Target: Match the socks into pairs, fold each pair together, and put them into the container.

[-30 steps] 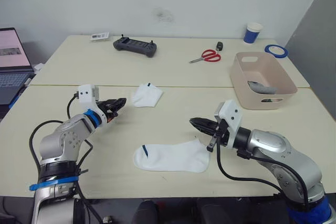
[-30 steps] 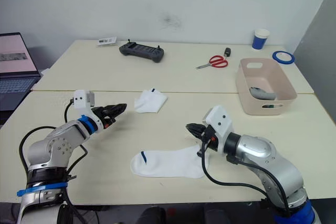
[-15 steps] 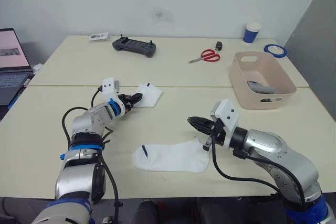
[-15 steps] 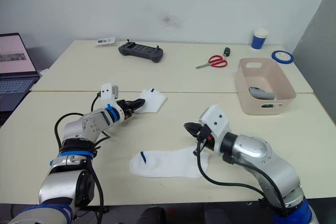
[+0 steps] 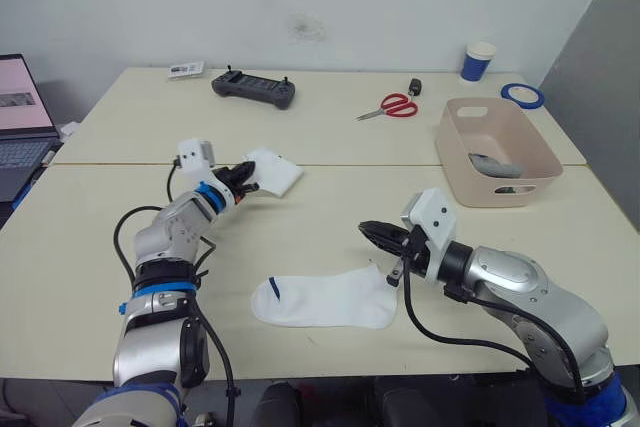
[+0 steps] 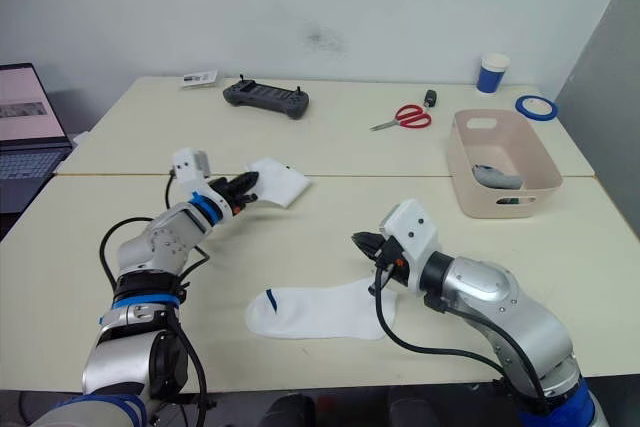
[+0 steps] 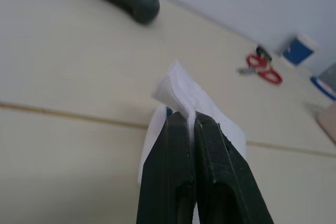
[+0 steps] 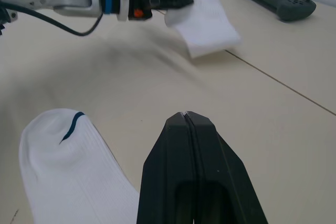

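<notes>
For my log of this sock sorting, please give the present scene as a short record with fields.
left tool: shut on the folded white sock, lifting its edge
right tool: shut, holding nothing, above the table
flat white sock: lies spread near the front edge
container: at the right, a grey sock inside

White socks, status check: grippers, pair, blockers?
Left gripper shut on folded white sock. Right gripper shut, empty, above flat white sock. Container holds grey sock. No blockers.

1 white sock lies flat; another hangs pinched; grey pair in container.
</notes>
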### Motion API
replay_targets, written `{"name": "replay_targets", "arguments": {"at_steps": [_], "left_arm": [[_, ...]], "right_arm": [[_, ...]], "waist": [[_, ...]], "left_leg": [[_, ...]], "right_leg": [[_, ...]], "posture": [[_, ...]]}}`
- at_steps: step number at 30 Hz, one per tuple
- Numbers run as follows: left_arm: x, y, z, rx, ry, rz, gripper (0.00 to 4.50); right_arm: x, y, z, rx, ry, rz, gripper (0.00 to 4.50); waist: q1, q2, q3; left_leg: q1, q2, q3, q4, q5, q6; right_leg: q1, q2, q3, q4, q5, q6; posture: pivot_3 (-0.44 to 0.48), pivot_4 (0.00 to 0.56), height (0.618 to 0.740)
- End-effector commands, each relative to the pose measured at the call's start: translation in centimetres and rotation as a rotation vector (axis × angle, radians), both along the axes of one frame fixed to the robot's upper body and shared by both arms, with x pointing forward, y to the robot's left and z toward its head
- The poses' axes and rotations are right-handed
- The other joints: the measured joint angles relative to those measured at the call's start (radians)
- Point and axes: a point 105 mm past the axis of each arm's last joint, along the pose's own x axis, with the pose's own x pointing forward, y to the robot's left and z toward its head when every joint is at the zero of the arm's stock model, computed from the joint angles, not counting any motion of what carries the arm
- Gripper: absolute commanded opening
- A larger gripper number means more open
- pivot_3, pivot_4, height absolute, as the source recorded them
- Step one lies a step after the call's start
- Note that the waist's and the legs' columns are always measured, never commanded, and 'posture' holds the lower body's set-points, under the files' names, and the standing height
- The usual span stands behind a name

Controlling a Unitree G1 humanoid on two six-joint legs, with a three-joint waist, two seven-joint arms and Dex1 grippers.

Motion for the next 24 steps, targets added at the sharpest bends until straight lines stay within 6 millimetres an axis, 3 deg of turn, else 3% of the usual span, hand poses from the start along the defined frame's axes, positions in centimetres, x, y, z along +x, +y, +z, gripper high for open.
{"name": "replay_targets", "arguments": {"at_steps": [1,4,7,10,12,19,24], "left_arm": [[-2.2,2.5,7.1,0.014,-0.237,0.082,0.03],[-3.8,2.5,9.7,0.112,-0.308,0.078,0.03],[-4.9,0.4,10.3,0.255,-0.323,0.015,0.03],[-5.4,-3.3,7.6,0.498,-0.271,-0.097,0.03],[-5.8,-5.7,4.9,0.55,-0.221,-0.171,0.03],[-7.1,-12.5,-3.5,0.486,-0.029,-0.349,0.03],[-6.9,-17.8,-6.2,0.426,0.038,-0.445,0.03]], "right_arm": [[-0.4,0.3,1.1,0.015,-0.055,0.029,0.0],[-0.2,0.3,1.1,0.016,-0.057,0.033,0.0],[0.1,0.3,1.1,0.015,-0.06,0.034,0.0],[0.4,0.0,1.0,0.006,-0.06,0.026,0.0],[0.6,-0.5,0.8,-0.008,-0.059,0.011,0.0],[1.0,-3.3,0.0,-0.095,-0.059,-0.062,0.0],[0.9,-5.4,-0.3,-0.151,-0.058,-0.12,0.0]], "waist": [[0.001,0.0,0.0],[0.001,0.0,0.0],[0.003,0.0,0.0],[0.006,0.0,0.0],[0.007,0.0,0.0],[0.005,0.0,0.0],[0.006,0.0,0.0]], "left_leg": [[0.0,0.0,0.0,0.0,0.0,0.0],[0.0,0.0,0.0,0.0,0.0,0.0],[0.001,-0.001,0.001,0.0,0.0,0.0],[0.001,-0.001,0.001,0.001,0.0,0.0],[0.001,-0.002,0.001,0.001,0.0,0.0],[0.0,-0.002,0.002,0.001,0.0,0.0],[0.001,-0.002,0.002,0.001,0.0,0.0]], "right_leg": [[0.0,0.0,0.0,0.0,0.0,0.0],[0.0,0.0,0.0,0.0,0.0,0.0],[0.001,-0.001,0.001,0.0,0.0,0.001],[0.001,-0.001,0.001,0.0,0.001,0.001],[0.002,-0.002,0.001,-0.001,0.001,0.001],[0.001,-0.001,0.002,-0.001,0.001,0.002],[0.001,0.0,0.002,-0.001,0.002,0.002]], "posture": [[0.0,0.15,0.74],[0.0,0.15,0.74],[0.0,0.15,0.74],[0.0,0.15,0.74],[0.0,0.15,0.74],[0.0,0.15,0.74],[0.0,0.15,0.74]]}}
